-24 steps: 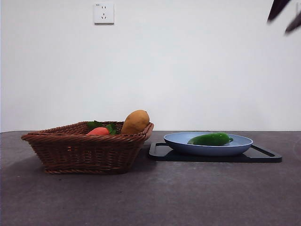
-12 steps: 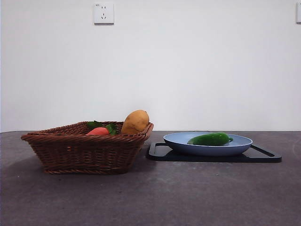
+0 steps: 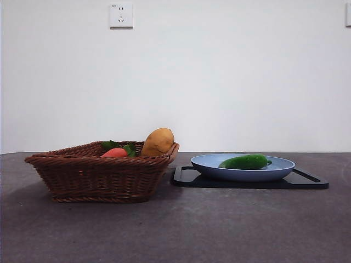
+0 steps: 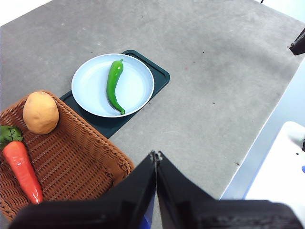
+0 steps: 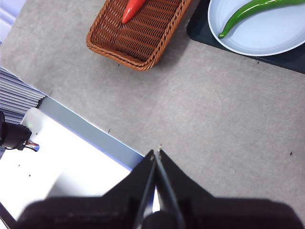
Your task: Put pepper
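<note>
The glossy green pepper (image 3: 245, 161) lies on its side in a light blue plate (image 3: 211, 163), which sits on a black tray (image 3: 307, 179). From above, the pepper (image 4: 114, 86) curves across the plate's middle, and its pointed end (image 5: 243, 14) shows in the right wrist view. My left gripper (image 4: 156, 155) is shut, held high over the table beside the basket, empty. My right gripper (image 5: 157, 153) is shut too, high above bare table and far from the plate. Neither arm shows in the front view.
A brown wicker basket (image 3: 82, 170) stands left of the tray, holding a tan potato (image 3: 158, 141) and an orange-red vegetable with green leaves (image 3: 115, 152). The table's edge and white equipment (image 5: 71, 171) lie beyond it.
The dark arm tips at the front view's top right corner have withdrawn out of view. The pepper, plate and basket have not moved.
</note>
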You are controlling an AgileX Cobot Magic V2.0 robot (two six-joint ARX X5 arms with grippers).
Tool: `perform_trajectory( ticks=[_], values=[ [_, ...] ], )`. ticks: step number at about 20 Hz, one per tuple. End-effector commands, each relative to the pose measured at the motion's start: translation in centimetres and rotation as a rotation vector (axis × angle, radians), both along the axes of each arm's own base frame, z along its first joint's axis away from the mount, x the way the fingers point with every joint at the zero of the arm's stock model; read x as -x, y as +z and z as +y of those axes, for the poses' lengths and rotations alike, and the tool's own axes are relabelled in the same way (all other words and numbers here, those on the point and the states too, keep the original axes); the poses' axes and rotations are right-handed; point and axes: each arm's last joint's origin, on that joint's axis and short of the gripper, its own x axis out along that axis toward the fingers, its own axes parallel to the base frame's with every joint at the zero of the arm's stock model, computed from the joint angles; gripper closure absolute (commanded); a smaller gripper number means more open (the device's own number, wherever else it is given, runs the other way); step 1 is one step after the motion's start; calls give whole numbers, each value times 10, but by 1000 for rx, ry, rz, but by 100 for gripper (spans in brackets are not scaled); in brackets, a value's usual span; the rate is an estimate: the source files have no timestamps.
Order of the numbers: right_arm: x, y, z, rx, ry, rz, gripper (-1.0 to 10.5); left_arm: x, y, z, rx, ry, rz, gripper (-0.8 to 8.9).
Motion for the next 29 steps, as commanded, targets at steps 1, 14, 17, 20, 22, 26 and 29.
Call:
perform_trajectory(
  ticks=[1, 14, 17, 20, 22, 26, 29],
  values=[
    [1, 3, 0, 5, 9, -3, 936, 0, 5, -2, 13, -17, -23, 807],
    [1, 3, 0, 5, 9, -3, 936, 5, 43, 93, 128, 467, -667, 805],
    [1, 3, 0, 5, 9, -5, 936, 20, 13, 118, 149, 637, -815, 805],
    [1, 3, 0, 5, 9, -5, 936, 28, -31, 132, 133, 747, -884, 805],
    [1, 3, 0, 5, 9, -5, 936, 30, -67, 136, 129, 782, -889, 805],
    [1, 3, 0, 5, 9, -5, 936, 35, -137, 138, 158, 813, -817, 805],
    [1, 3, 0, 5, 9, -5, 936, 35, -175, 138, 170, 822, -758, 805]
  ],
)
